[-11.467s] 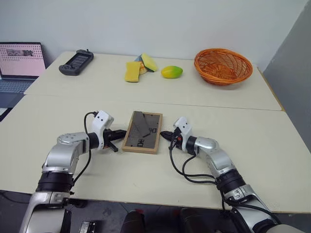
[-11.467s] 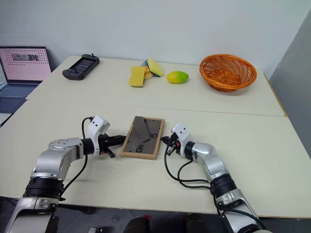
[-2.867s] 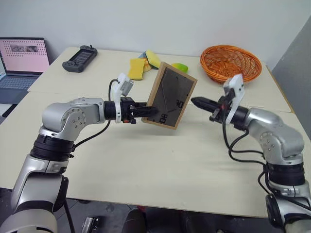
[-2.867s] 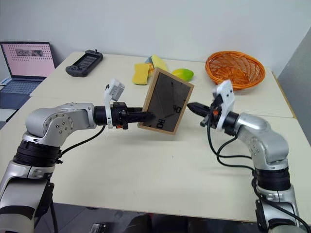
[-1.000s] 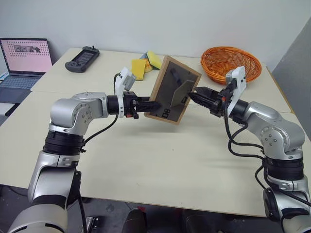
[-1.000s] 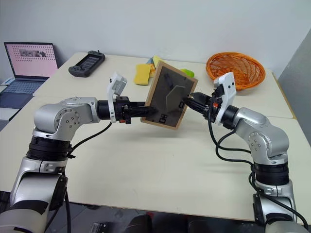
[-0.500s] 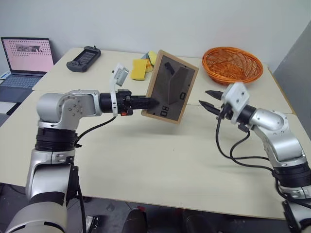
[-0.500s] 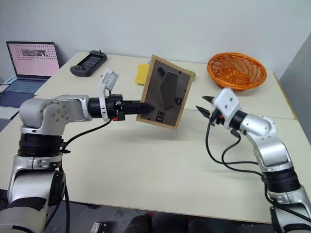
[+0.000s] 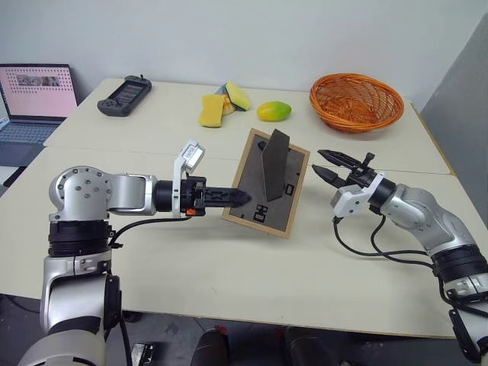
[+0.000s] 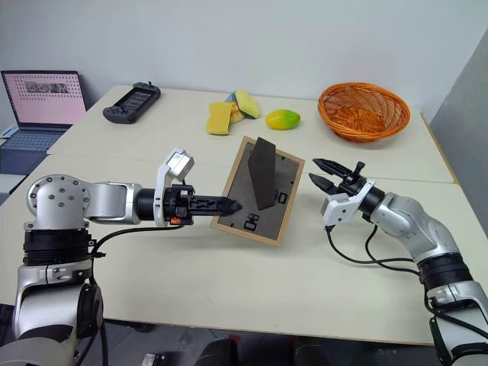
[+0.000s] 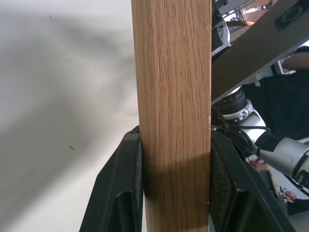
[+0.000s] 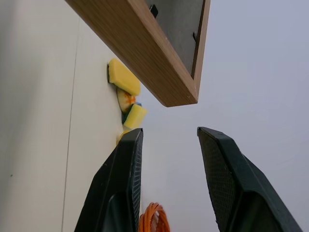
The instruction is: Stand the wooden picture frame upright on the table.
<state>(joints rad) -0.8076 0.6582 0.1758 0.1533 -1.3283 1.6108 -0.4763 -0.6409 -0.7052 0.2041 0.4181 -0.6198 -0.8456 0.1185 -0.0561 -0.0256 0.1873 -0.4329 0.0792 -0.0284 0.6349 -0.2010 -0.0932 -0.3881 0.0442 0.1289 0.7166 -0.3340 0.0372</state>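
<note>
Far ahead of me, an orange wicker basket (image 9: 356, 101) sits at the back right. To its left a mango (image 9: 273, 111), green and yellow, lies on its side. Further left, yellow sponges (image 9: 209, 110) cluster together, one leaning over another, something orange tucked between them. A dark handheld game controller (image 9: 120, 95) rests near the back left corner. Off the left edge, an open laptop (image 9: 32, 93) glows pink.
</note>
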